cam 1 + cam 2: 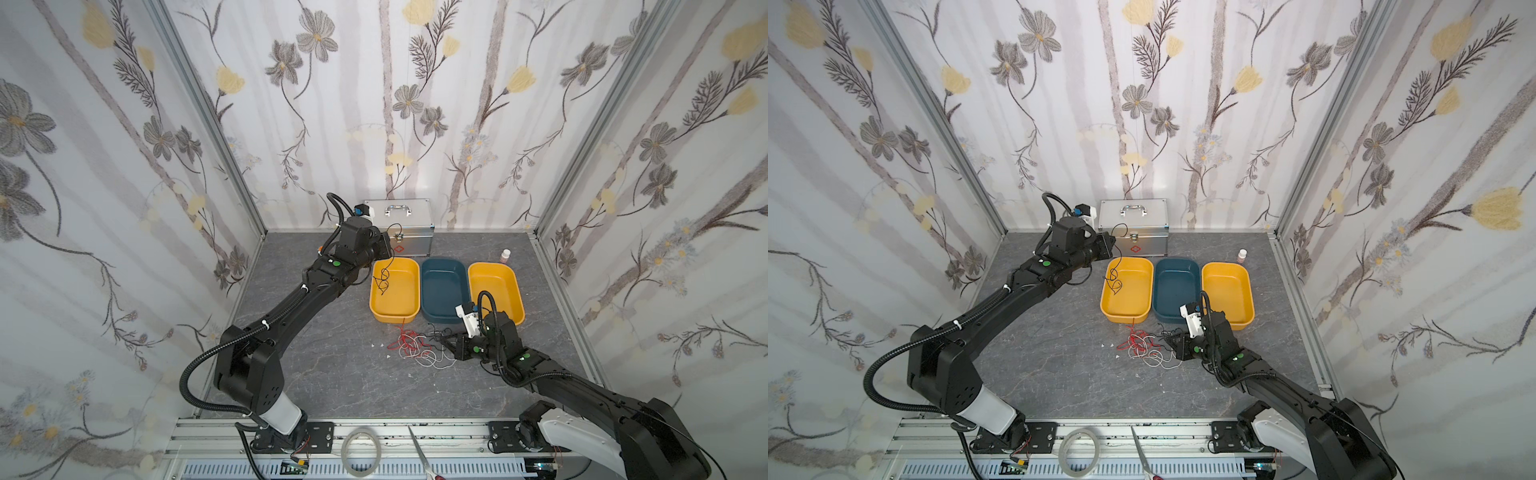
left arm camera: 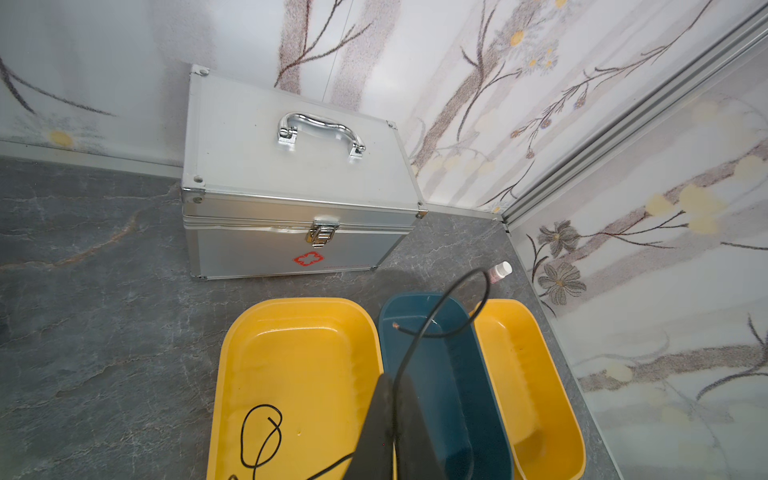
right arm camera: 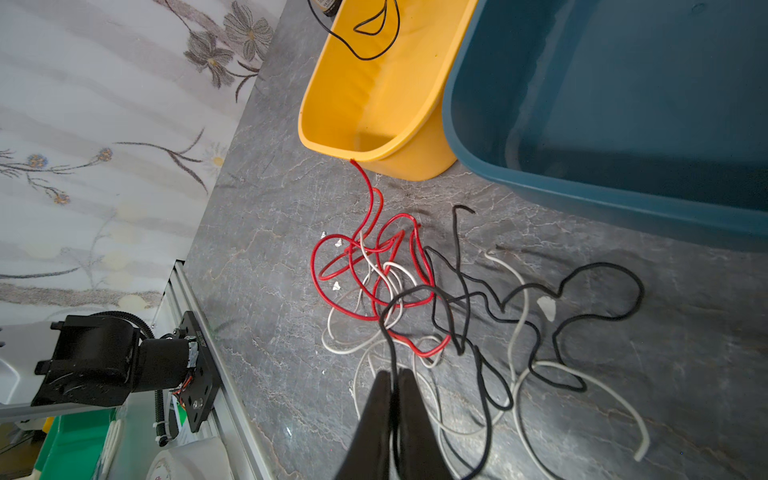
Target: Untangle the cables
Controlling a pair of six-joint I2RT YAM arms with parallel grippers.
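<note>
Big yellow tray [image 1: 399, 299] sits under the left claw [image 2: 392, 380], which pinches a black cable [image 2: 486, 286] so its tail hangs inside, likely parking it apart. The right claw [image 3: 392, 374], pressed together on another black strand [image 3: 390, 353], has the red-and-white tangle [image 3: 386, 286] just ahead, probably set to drag that strand free.

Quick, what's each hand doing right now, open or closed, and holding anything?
Left hand: closed on the hanging black cable.
Right hand: closed on the pile's black cable.
</note>
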